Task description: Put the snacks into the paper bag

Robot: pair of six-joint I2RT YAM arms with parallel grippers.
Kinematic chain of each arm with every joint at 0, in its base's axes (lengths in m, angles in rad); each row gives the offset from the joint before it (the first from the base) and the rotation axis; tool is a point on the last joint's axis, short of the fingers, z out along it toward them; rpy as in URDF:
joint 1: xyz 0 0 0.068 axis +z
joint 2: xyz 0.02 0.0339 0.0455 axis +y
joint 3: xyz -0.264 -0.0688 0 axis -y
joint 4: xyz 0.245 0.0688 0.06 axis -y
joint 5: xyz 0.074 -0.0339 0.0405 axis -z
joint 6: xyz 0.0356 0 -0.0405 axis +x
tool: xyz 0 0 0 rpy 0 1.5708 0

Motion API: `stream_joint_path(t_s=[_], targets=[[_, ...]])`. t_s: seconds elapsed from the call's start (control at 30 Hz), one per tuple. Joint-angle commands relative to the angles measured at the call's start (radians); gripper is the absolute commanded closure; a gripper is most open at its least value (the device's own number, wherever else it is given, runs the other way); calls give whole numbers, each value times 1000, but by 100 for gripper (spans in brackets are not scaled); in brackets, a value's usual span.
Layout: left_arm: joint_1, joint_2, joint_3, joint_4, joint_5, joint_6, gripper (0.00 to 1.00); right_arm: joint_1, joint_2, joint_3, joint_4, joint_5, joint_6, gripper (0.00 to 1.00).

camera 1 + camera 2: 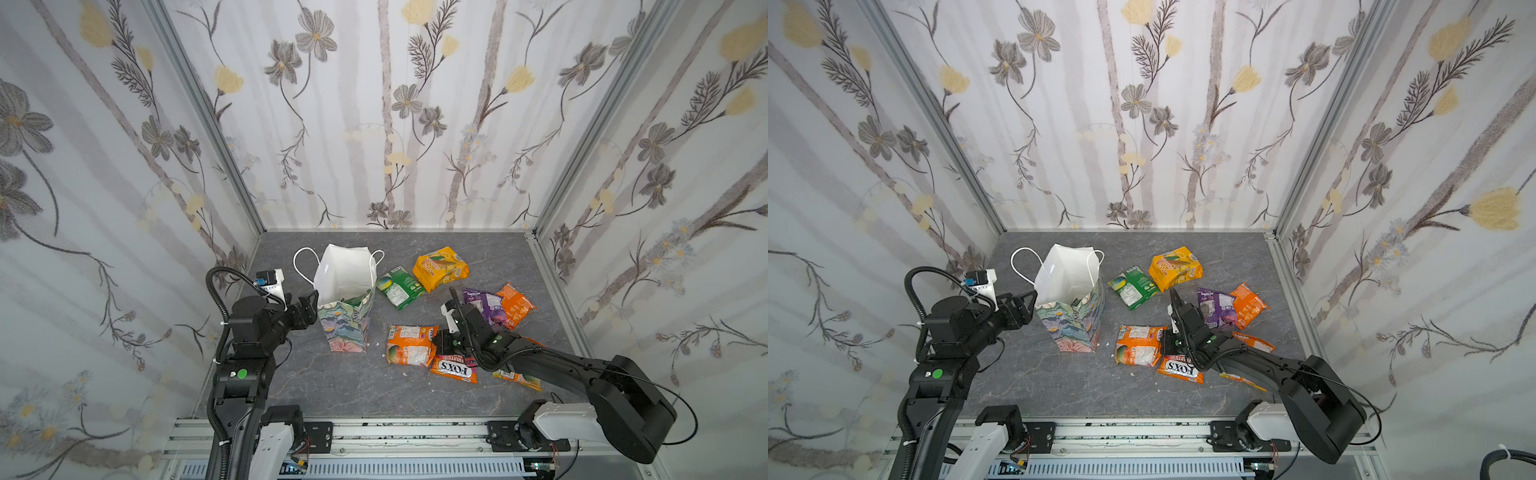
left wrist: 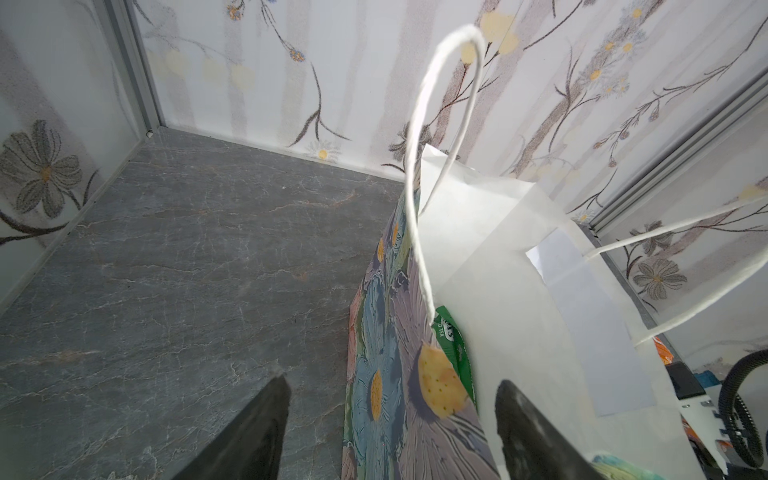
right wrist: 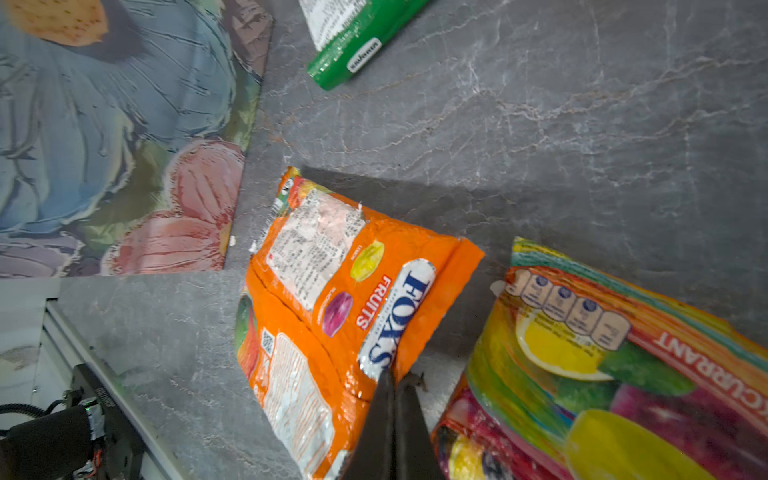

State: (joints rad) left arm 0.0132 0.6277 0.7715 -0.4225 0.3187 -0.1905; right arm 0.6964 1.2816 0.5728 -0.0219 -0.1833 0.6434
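One orange packet [image 1: 409, 345] matters now: it lies on the desk [image 1: 332, 386] near the bag [image 1: 347, 328], to its right. Your right jaws are pressed together at the packet's right edge; whether they pinch its film, you cannot tell. Your left jaws stand spread astride the bag's left wall. Your carry goes left.

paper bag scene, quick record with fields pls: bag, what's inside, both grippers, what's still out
bag: paper bag upright, mouth open
inside: green packet in bag, partly seen
left gripper: open, fingers astride the bag's near wall
right gripper: shut at the edge of the orange packet by the bag; hold unclear
still out: green table packet, yellow-orange packet, purple packet, others
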Motion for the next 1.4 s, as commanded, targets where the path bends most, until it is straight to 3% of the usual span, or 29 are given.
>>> stream_joint_path(t_s=[0.0,0.5,1.37], targets=[[1,1,5,20,5,0,23,-3,-25,10,72,-66,-12,100],[-1,4,6,21,7,2,23,-12,-96,17,346,-307,4,100],[-2,-2,5,19,-3,2,23,-12,-110,229,331,-374,-88,100]])
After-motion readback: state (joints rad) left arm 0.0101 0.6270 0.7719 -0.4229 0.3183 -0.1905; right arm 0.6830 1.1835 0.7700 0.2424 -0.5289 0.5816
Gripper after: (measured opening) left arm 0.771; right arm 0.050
